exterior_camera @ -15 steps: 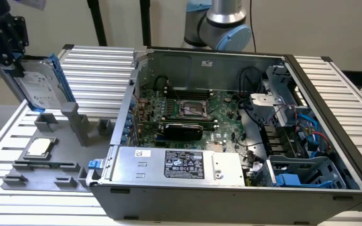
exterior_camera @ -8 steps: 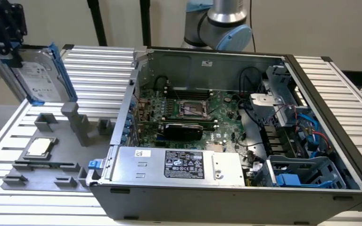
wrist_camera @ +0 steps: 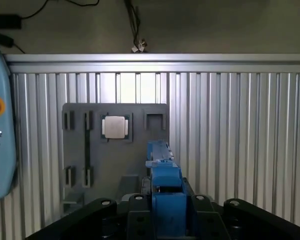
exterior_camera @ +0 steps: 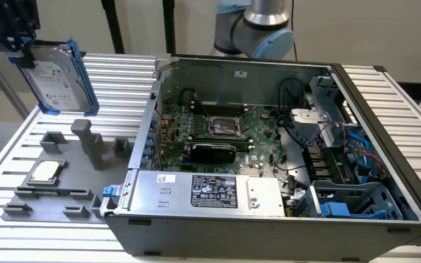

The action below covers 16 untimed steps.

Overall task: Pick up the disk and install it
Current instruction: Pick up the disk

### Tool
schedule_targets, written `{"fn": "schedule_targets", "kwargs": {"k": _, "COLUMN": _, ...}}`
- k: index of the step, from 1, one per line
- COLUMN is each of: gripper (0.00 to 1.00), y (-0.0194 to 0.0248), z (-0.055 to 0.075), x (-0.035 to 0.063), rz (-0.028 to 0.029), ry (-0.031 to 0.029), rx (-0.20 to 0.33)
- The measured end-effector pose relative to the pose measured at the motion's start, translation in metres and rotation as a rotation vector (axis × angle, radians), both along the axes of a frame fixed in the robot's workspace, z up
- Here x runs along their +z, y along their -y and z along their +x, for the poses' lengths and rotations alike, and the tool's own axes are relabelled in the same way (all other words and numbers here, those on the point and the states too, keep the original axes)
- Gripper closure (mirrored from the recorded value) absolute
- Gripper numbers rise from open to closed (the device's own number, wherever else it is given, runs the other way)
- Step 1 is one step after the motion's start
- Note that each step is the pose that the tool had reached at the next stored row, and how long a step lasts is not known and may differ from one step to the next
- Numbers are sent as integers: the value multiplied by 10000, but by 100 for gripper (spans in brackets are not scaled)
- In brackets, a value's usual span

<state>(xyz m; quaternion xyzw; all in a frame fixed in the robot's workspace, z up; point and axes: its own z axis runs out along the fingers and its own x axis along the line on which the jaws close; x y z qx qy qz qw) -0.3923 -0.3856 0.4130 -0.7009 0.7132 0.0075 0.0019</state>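
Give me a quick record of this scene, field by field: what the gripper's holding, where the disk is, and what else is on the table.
gripper: gripper shut on the blue frame of the disk, high at the exterior view's left
disk: disk in the air, tilted, above the grey fixture, not touching it
fixture: on the slatted table, small silver chip seated in it
computer case: computer case open, motherboard exposed, at the exterior view's right of the fixture
install: not yet done, disk outside the case

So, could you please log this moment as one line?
gripper: shut on silver-grey metal disk in blue plastic frame | position: above grey fixture
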Motion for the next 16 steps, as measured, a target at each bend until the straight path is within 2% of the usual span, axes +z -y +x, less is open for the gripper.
{"fn": "schedule_targets", "kwargs": {"k": 6, "gripper": 100, "y": 48, "z": 249, "x": 202, "rz": 57, "ry": 2, "rx": 1}}
{"fn": "schedule_targets", "kwargs": {"k": 16, "gripper": 100, "y": 202, "z": 704, "x": 578, "rz": 84, "ry": 2, "rx": 3}}
